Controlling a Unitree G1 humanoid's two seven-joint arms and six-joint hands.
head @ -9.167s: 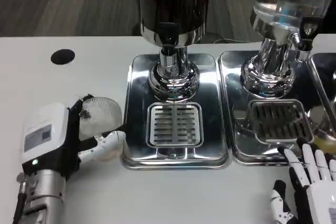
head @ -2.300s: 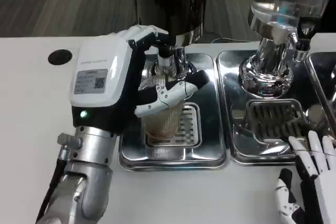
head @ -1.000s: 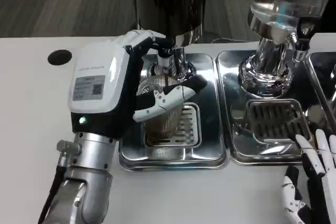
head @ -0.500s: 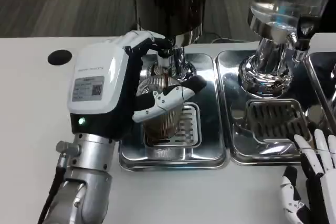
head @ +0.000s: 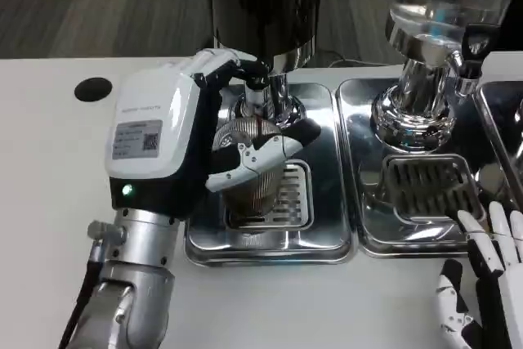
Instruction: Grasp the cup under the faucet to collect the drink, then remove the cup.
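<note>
My left hand (head: 176,140) presses the faucet's lever above a ribbed clear cup (head: 255,181) that stands on the drip grate (head: 292,195) of the left tray. The cup's rim sits just under the black faucet (head: 258,87) of the dark dispenser (head: 263,6). My thumb crosses the cup's front, and the white back of the hand hides its left side. A thin dark stream seems to run from the faucet into the cup. My right hand (head: 482,292) lies at the lower right corner with its fingers apart and nothing in it.
A second steel tray (head: 372,218) with its own grate stands to the right, under a clear dispenser (head: 445,6) on a chrome base. A black round hole (head: 92,88) marks the table at the far left. Bare white tabletop lies left and in front.
Since 9 seconds ago my left hand carried the cup from the table's left side onto the grate under the faucet. Over the last second it has held nearly still there.
</note>
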